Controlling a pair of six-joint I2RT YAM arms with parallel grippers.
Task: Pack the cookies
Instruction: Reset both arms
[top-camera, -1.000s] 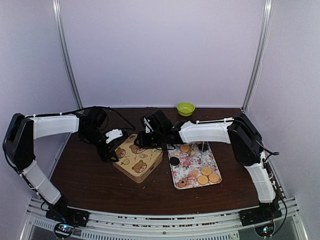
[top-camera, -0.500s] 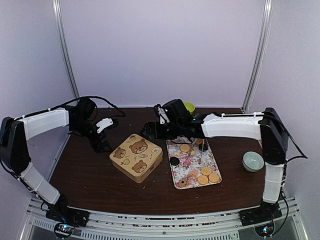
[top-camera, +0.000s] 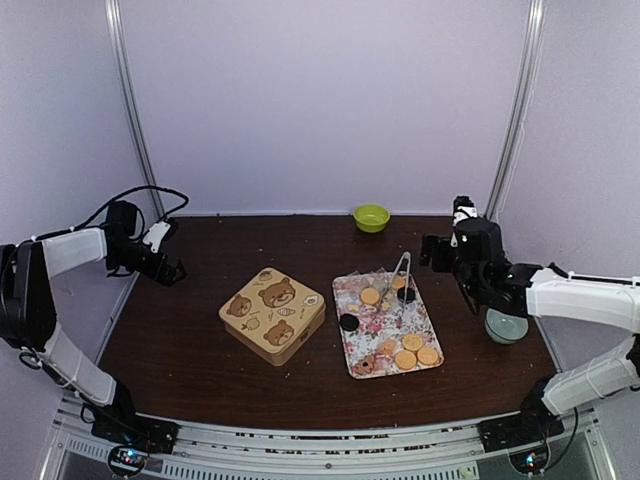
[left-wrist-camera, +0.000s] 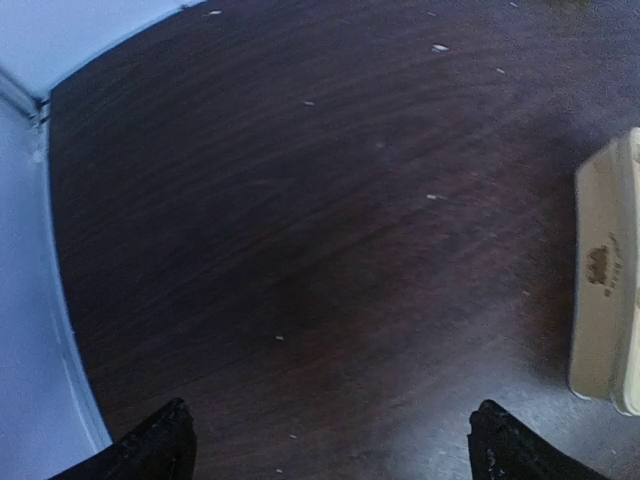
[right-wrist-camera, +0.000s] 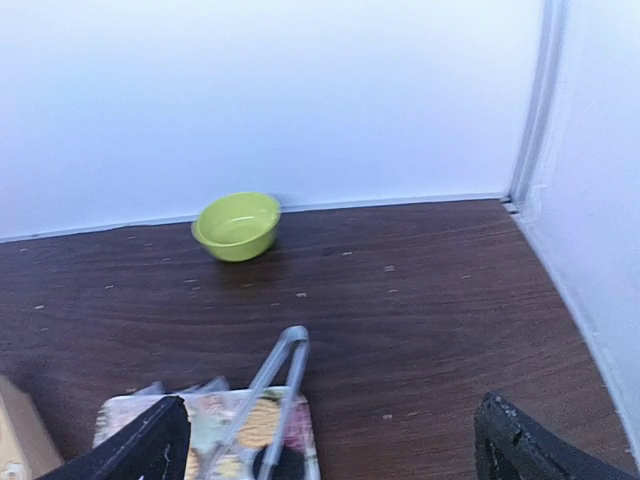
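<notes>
The cookies (top-camera: 405, 358) lie on a floral tray (top-camera: 352, 350) at mid-table: several round golden ones and two dark ones (top-camera: 348, 322). Metal tongs (top-camera: 400, 270) rest across the tray's far end. A closed tan tin with bear pictures (top-camera: 272, 315) sits left of the tray. My left gripper (top-camera: 172, 270) hovers open over bare table at the far left, well away from the tin. My right gripper (top-camera: 433, 250) is open and empty, right of the tray. In the right wrist view the tongs (right-wrist-camera: 270, 385), a golden cookie (right-wrist-camera: 250, 432) and the tray (right-wrist-camera: 130, 415) sit low left between the open gripper's (right-wrist-camera: 330, 450) fingers.
A green bowl (top-camera: 371, 217) stands by the back wall, also seen as the green bowl (right-wrist-camera: 237, 225) ahead of the right wrist. A grey-green bowl (top-camera: 506, 325) sits under the right forearm. The tin's side (left-wrist-camera: 608, 280) shows at the right edge of the left wrist view, with the left gripper (left-wrist-camera: 335, 455) over dark table.
Both arms have drawn back from the tin, the left one to the far left, the right one to the right. The right gripper has opened. The grey-green bowl is now partly covered.
</notes>
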